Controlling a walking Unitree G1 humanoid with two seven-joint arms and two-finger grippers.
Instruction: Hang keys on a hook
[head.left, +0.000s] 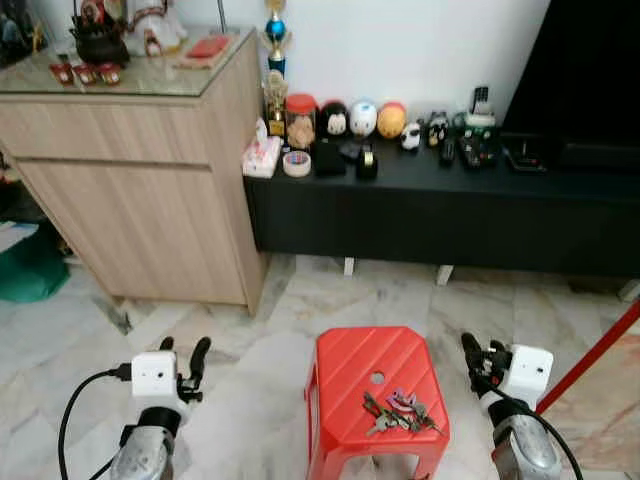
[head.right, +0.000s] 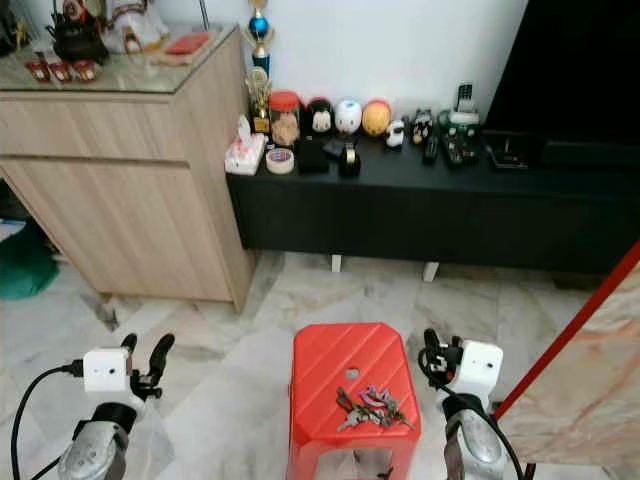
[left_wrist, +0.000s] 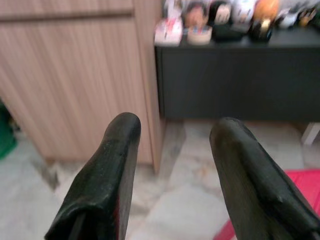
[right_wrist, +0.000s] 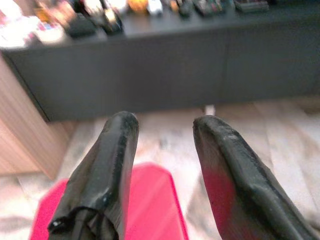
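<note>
The keys (head.left: 400, 412) are seen lying in a loose bunch on top of the red stool (head.left: 350, 370), toward its near right corner, on the floor in front of the robot. The bunch is spread roughly across the stool, its longer run going from left to right with a slight tilt, though the single keys are too small to be told apart.

The right tool (head.left: 478, 365) is held just beside the stool's right edge, raised a little above the seat, its fingers (right_wrist: 117, 165) spread apart with nothing between them. The left tool (head.left: 185, 362) is held well off to the stool's left, over bare marble floor, its fingers (left_wrist: 112, 170) likewise spread and holding nothing.

The coming move is judged to turn on this: the keys lie to the left of the right tool and slightly nearer the robot, so the right arm is plainly the nearer one. In the right wrist view only the stool's far edge is caught below the fingers, which suggests that the tool is aimed past the keys and would need to be drawn back and tipped down before a grasp.

No hook can be made out near the wooden cabinet (head.left: 140, 190) or the black bench (head.left: 450, 210).
</note>
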